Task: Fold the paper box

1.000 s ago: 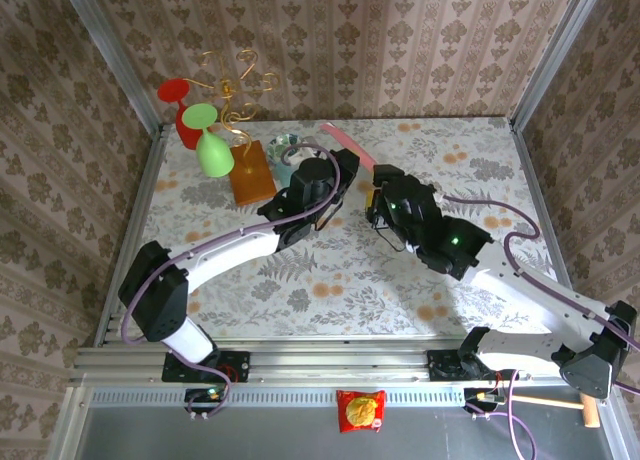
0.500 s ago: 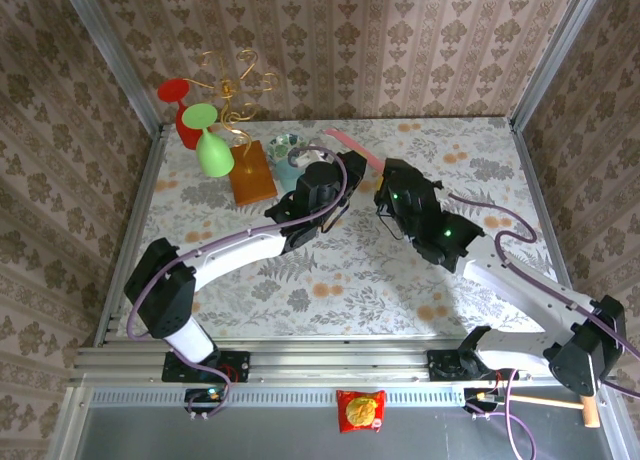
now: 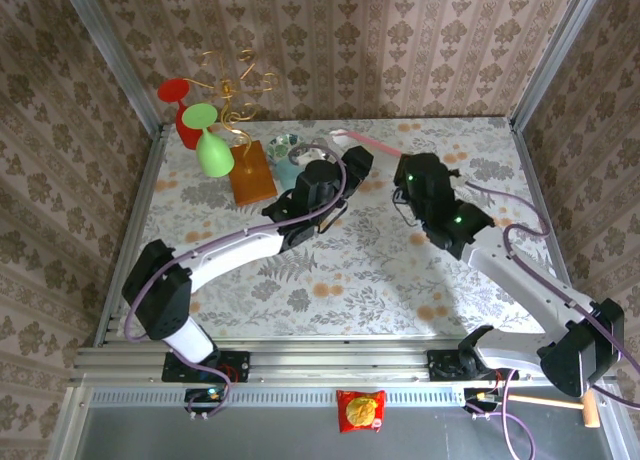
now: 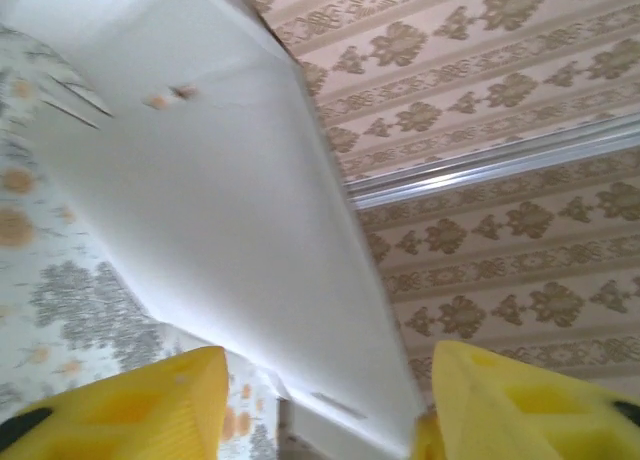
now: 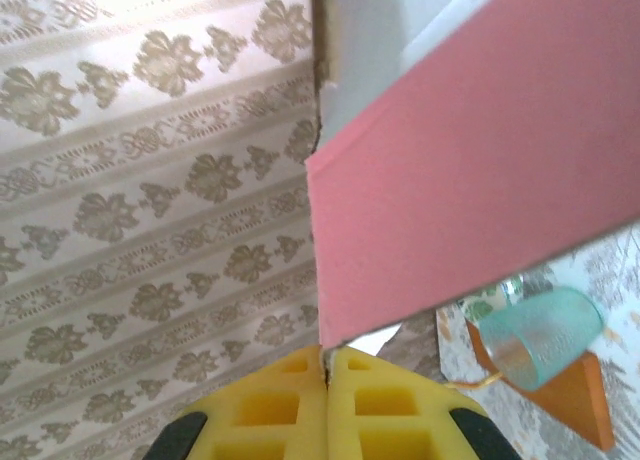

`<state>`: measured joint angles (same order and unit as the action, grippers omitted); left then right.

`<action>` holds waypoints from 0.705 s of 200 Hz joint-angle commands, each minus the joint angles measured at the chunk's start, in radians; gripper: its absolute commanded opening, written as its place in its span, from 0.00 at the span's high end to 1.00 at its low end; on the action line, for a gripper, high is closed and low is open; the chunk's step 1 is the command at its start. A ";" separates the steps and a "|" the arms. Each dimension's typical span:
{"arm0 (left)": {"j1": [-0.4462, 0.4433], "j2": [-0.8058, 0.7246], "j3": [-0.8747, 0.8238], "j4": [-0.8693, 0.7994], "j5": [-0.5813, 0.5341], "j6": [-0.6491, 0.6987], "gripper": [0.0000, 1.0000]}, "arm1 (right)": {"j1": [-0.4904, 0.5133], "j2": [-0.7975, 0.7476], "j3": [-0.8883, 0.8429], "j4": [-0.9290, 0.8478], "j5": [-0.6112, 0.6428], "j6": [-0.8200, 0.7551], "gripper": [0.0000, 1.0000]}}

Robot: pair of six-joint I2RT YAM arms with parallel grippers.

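not much folded yet as far as i can tell. the paper box [image 3: 362, 140] is hanging in the air over the far middle of the table [image 3: 330, 280], propped between the two arms, and it's reading as one long, mostly flat sheet: pink face toward the right wrist camera, white back toward the left one. there's maybe one bend showing where a white panel is meeting the pink one at an angle (hard to be sure). the right gripper [image 5: 326, 358] is squeezed fully together with the pink corner running right into the seam, so i'm guessing it's pinching the box there. the left gripper [image 4: 325, 380] is standing wide, fingers either side of the white sheet and not clamping it. so raising the walls, folding the flaps and tucking tabs into slots are all looking like they're left to do.
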<state>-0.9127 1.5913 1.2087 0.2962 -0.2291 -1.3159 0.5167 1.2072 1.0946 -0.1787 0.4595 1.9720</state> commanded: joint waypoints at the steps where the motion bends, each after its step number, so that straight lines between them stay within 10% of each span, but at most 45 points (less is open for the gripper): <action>1: 0.058 -0.145 0.074 -0.225 0.017 0.105 0.36 | -0.084 -0.055 0.118 -0.132 -0.151 -0.122 1.00; 88: 0.370 -0.389 0.046 -0.676 0.084 0.200 0.37 | -0.108 0.043 0.661 -0.827 -0.501 -0.136 1.00; 141: 0.426 -0.296 0.164 -0.863 0.228 0.228 0.39 | -0.221 0.248 0.536 -0.715 -0.636 -0.109 1.00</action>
<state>-0.5030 1.2488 1.2854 -0.4309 -0.1062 -1.1248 0.3374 1.2995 1.6943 -0.8864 -0.0841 1.8549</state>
